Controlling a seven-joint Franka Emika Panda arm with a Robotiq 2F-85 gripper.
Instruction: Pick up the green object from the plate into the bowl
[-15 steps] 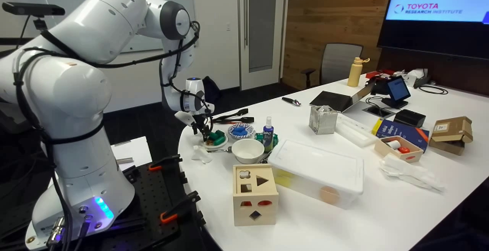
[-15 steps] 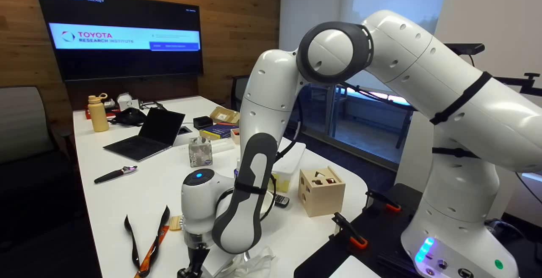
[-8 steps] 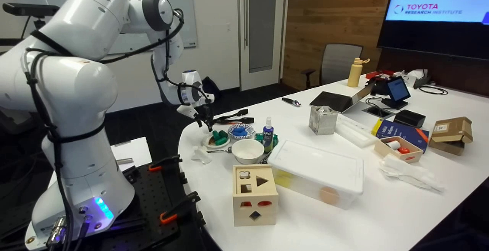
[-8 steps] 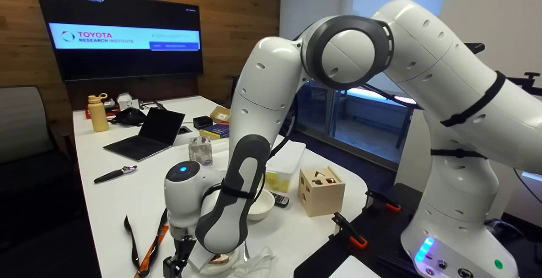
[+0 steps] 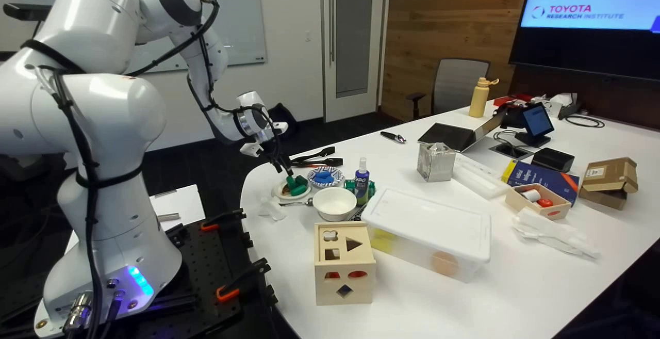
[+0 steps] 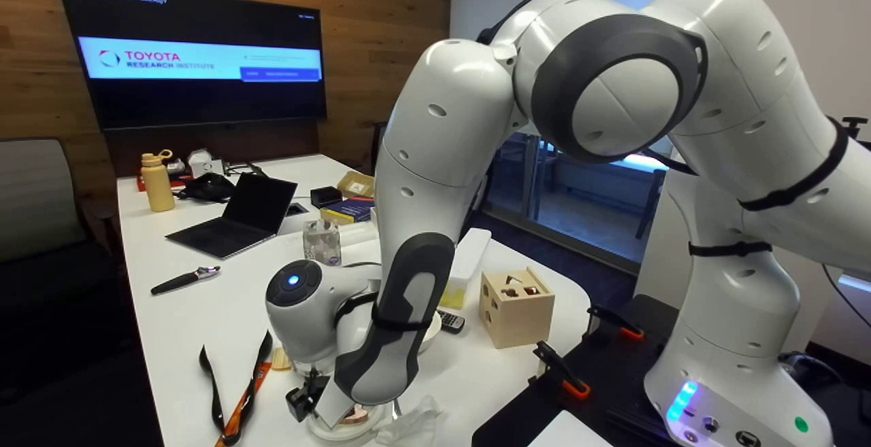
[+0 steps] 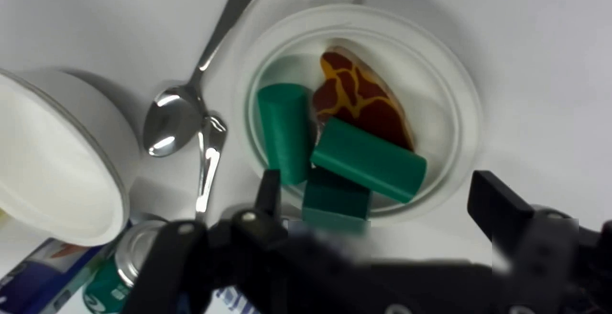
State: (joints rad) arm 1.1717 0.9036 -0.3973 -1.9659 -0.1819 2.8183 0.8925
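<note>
Three green blocks lie on the round white plate (image 7: pixel 468 113) in the wrist view: a green cylinder (image 7: pixel 286 132) at left, a green block (image 7: pixel 368 158) lying slantwise, and a darker green block (image 7: pixel 336 194) nearest my gripper. They also show as one green lump (image 5: pixel 298 188) in an exterior view. My gripper (image 7: pixel 376 178) is open; nothing is held. Its fingers stand apart beyond either side of the dark block, over the plate's near edge. In an exterior view my gripper (image 5: pixel 284 170) is just above the green blocks. The cream bowl (image 7: pixel 107 113) stands beside the plate.
A red-brown meat-like piece (image 7: pixel 361 96) shares the plate. A spoon (image 7: pixel 174 118) lies between plate and bowl. A patterned dish (image 5: pixel 326 176) with blue pieces, a spray bottle (image 5: pixel 362 189), a wooden shape-sorter box (image 5: pixel 344 267) and black tongs (image 5: pixel 317 161) stand near.
In an exterior view the arm's elbow has swung back towards the base and the hand has tilted. The fingertips have risen off the plate's left side, shifted right, and now hover close to the green blocks.
</note>
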